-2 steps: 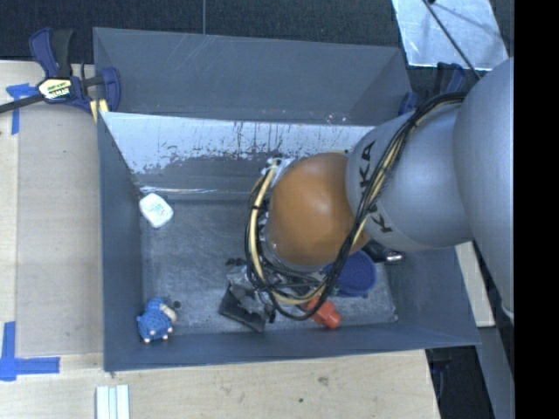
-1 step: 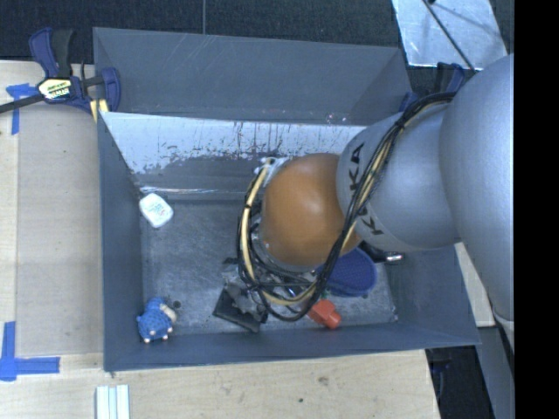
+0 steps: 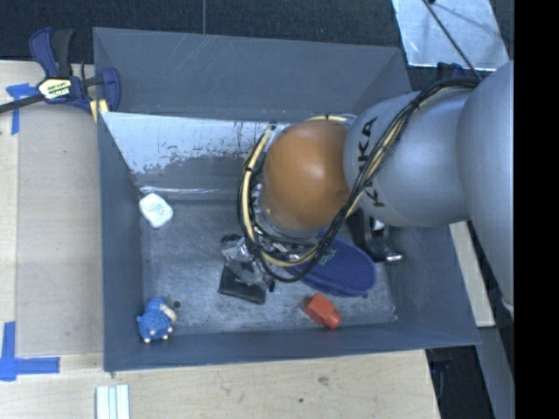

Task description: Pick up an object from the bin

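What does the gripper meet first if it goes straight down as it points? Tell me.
Probably the flat black object lying just under the gripper near the middle of the bin, though depth is unclear from this angle.

A small, flat black piece (image 3: 240,287), roughly rectangular, lies on the floor of the bin (image 3: 122,260) near the middle, a little toward the front wall. It lies flat and slightly slanted, its upper edge partly hidden by the claw (image 3: 248,263) just above it. A blue oval thing (image 3: 351,274) lies to its right, and a red block (image 3: 321,311) is near its right front corner.
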`<state>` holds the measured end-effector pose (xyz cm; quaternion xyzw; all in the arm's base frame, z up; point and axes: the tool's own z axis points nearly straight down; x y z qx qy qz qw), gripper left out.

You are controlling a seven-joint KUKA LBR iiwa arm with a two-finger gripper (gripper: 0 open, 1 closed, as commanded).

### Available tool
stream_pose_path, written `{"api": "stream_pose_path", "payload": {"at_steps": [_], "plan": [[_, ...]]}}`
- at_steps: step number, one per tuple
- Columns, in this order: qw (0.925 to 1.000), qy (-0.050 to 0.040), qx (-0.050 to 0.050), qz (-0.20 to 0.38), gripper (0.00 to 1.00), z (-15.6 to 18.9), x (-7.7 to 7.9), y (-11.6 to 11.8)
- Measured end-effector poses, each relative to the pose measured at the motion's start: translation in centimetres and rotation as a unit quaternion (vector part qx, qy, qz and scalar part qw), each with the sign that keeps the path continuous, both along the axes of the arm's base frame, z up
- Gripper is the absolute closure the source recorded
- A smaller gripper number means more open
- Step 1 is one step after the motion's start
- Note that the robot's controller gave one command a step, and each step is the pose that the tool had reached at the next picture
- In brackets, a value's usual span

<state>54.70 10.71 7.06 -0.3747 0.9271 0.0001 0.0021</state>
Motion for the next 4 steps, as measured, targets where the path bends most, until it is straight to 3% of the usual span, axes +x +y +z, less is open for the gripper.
{"api": "stream_pose_path", "payload": {"at_steps": [1,2,3,4], "plan": [[0.9998,-0.0045,0.001,-0.018,1.0,9.3,2.4,0.0],[0.975,0.0032,-0.001,0.222,1.0,4.8,-4.5,-2.1],[0.9752,0.0019,-0.001,0.221,0.0,4.9,-4.4,-2.1],[0.9927,0.0005,0.0,0.12,0.0,-0.2,0.4,-1.7]]}}
